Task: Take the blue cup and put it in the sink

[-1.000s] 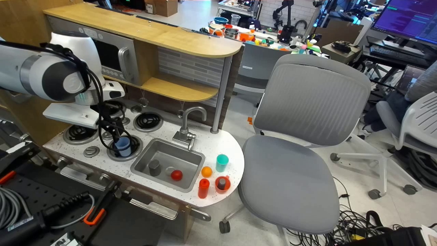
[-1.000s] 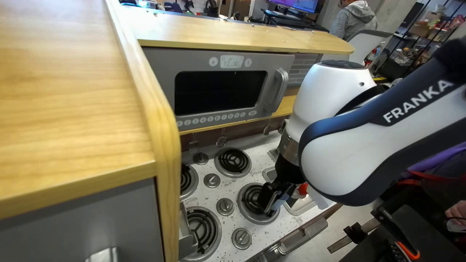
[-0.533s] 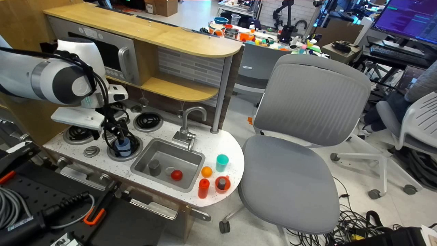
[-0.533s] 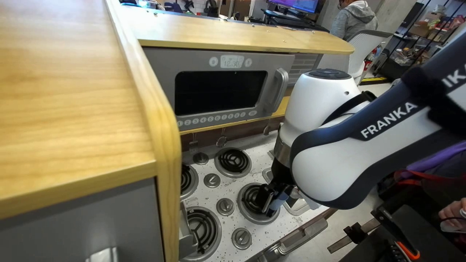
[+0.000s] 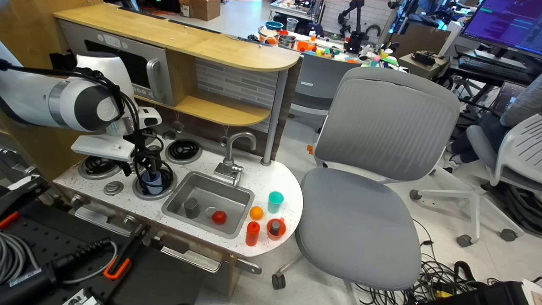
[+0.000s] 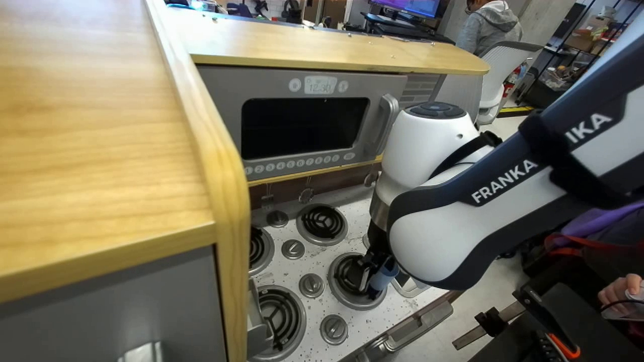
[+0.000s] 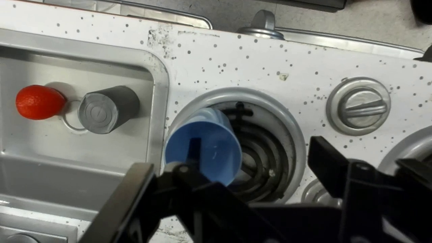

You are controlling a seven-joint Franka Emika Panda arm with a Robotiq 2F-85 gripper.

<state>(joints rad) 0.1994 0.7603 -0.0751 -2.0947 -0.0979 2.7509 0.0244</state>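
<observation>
Fingers (image 7: 194, 148) of the pincer (image 7: 256, 145) stand wide apart with nothing clamped between them. In the wrist view one finger lies across the mouth of the blue cup (image 7: 217, 148); how deep inside it reaches is hard to tell. The other shows to the right of the cup, past the rim of the burner (image 7: 298, 152). The cup stands upright on that burner, on the side nearest the sink (image 7: 161, 101). Inside the sink are a red ball (image 7: 40, 102) and a grey cylinder (image 7: 109, 109), the cylinder nearer the cup. Beside the sink a faucet (image 5: 229, 154) rises from the desk (image 5: 266, 178). At the rounded end of the desk, in an exterior view, an orange ball (image 5: 256, 213), a teal cup (image 5: 275, 202), a red bottle (image 5: 252, 234) and a red cup (image 5: 282, 232) stand near one another, with a dark cylinder (image 5: 275, 228) in the red cup. In an exterior view the white arm (image 6: 468, 236) reaches over the desk.
</observation>
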